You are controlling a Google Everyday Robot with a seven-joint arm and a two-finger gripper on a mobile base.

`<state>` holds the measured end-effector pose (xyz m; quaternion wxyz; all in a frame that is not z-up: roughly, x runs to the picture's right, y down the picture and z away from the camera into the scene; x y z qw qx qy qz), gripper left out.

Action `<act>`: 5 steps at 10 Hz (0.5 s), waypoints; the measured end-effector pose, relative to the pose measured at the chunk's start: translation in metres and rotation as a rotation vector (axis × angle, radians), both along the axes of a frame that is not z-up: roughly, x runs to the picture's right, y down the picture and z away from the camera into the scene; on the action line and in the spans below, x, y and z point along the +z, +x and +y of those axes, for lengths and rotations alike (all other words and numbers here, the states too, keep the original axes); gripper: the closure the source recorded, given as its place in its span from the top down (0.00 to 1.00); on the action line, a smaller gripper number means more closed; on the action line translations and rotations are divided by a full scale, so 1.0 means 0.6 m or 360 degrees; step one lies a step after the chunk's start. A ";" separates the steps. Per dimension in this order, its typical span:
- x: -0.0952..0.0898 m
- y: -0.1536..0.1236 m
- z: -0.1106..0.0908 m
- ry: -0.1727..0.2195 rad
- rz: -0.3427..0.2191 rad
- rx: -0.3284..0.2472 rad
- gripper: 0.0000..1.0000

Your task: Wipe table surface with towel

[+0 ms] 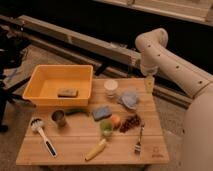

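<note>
A crumpled pale blue-grey towel (129,98) lies on the wooden table (75,147) near its back right corner. My gripper (149,84) hangs from the white arm (170,60) and points down over the table's back right edge. It is just right of the towel, slightly above it, and apart from it.
A yellow bin (35,80) holding a small brown block (67,92) stands at the back left. On the table are a white cup (111,88), blue sponge (101,112), metal cup (59,118), brush (42,135), banana (95,149), fruit (111,124), grapes (131,122) and fork (139,140).
</note>
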<state>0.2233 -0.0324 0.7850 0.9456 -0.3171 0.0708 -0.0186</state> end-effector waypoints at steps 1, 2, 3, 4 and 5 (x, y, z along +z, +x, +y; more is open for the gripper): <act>0.009 -0.014 0.011 -0.0008 -0.0011 -0.0020 0.80; 0.021 -0.031 0.027 -0.0015 -0.0027 -0.0043 0.80; 0.032 -0.044 0.040 -0.0024 -0.0039 -0.0058 0.80; 0.044 -0.055 0.053 -0.0032 -0.0048 -0.0065 0.80; 0.071 -0.079 0.076 -0.0046 -0.0072 -0.0077 0.80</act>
